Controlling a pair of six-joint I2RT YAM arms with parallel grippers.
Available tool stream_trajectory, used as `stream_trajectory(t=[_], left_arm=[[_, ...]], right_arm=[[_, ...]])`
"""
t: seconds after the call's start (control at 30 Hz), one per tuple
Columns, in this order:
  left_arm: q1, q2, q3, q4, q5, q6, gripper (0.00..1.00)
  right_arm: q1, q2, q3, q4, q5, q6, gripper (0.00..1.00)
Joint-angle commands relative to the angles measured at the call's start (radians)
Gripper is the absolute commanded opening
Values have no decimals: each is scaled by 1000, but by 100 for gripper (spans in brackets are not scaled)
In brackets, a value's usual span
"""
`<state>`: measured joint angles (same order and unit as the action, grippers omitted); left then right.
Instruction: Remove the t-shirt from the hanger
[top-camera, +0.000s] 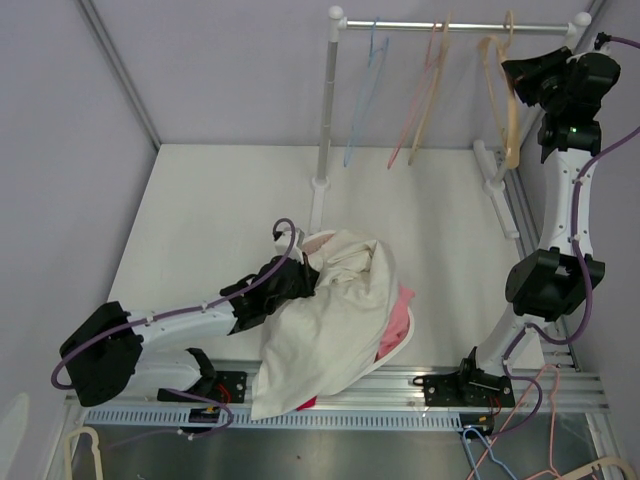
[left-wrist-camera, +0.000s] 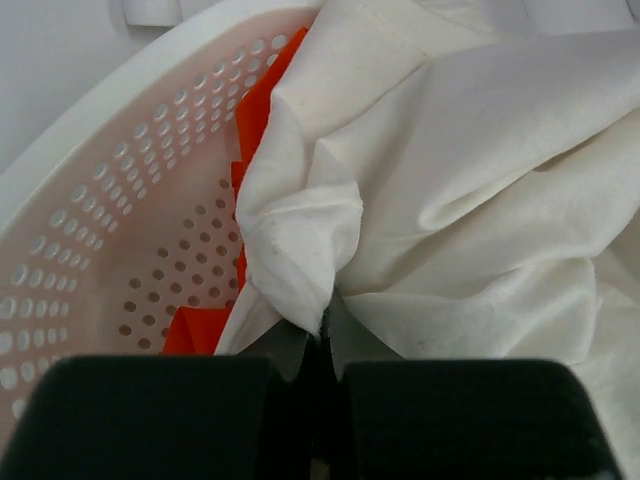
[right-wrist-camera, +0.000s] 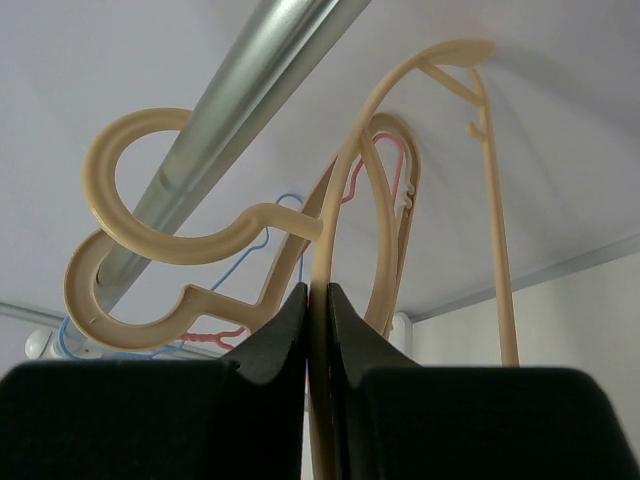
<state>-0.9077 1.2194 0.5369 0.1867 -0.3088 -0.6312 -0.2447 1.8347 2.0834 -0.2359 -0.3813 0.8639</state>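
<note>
top external view. i see the left arm lying low across the table (top-camera: 215, 205), its left gripper (top-camera: 297, 273) at the far left rim of a white laundry basket (top-camera: 319, 237). the cream t-shirt (top-camera: 330, 320) lies heaped over that basket, and its lower end trails over the near edge of the table onto the metal mounting rail. a pink garment (top-camera: 401, 314) shows under it on the right side. the right arm stands tall at the right, its right gripper (top-camera: 517, 84) up at the clothes rail (top-camera: 460, 25), beside a beige hanger (top-camera: 511, 125). a blue hanger (top-camera: 371, 80) and a pink hanger (top-camera: 421, 100) hang further left on the same rail.

left wrist view. the fingers are pressed together with a fold of the cream t-shirt pinched between them. the fold sits just inside the perforated basket wall. an orange-red garment (left-wrist-camera: 262, 115) lies between the wall and the shirt.

right wrist view. the fingers are nearly together and clamp the thin edge of the beige hanger, whose arm curves up from them. two beige hooks curl around the rail. i cannot tell which hook belongs to the clamped hanger. the blue and pink hangers show faintly behind.
</note>
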Motion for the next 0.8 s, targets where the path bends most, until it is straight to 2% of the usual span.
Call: stream_trajectory(t=[0.0,0.07,0.1,0.13,0.17,0.2,0.23,0.27,0.3,0.37,0.4,0.43,0.57,0.67,0.77], left_arm=[[-7,-38,4,-6,-43,-10,1],[-7,-49,49,-30,-44,36,4],[-7,-54,60,-39,-46,59,16],[-7,-57,108,-49,-52,80,24],[-7,-67,120,-55,-59,120,34],[-7,-78,141,-52,-75,145,64],[-7,-108,153,-56,-85,162,73],[-7,-124,200,-58,-93,209,77],[-7,-142,222,-69,-96,237,85],[-7,-194,271,-96,-108,305,92],[-7,-211,347,-102,-108,333,99],[-7,-243,374,-127,-115,353,99],[-7,-319,533,-254,-113,406,99],[-7,-359,574,-395,-122,342,100],[-7,-406,542,-553,-156,219,100]], right_arm=[[-1,-49,9,47,5,-6,1],[1,-69,-14,34,41,-32,11],[1,-80,-19,8,54,-43,18],[4,-98,-22,-9,88,-60,40],[5,-107,-17,-29,119,-81,54],[18,-118,-14,-75,155,-133,65],[22,-139,-17,-88,213,-155,77],[25,-147,-20,-92,229,-175,78],[25,-156,-20,-111,242,-204,80],[25,-173,-19,-121,266,-233,89],[24,-178,-14,-135,269,-249,93],[24,-183,-5,-152,278,-279,97],[38,-231,30,-233,334,-365,100],[91,-305,-3,-295,439,-461,100],[165,-452,-114,-344,453,-525,99]])
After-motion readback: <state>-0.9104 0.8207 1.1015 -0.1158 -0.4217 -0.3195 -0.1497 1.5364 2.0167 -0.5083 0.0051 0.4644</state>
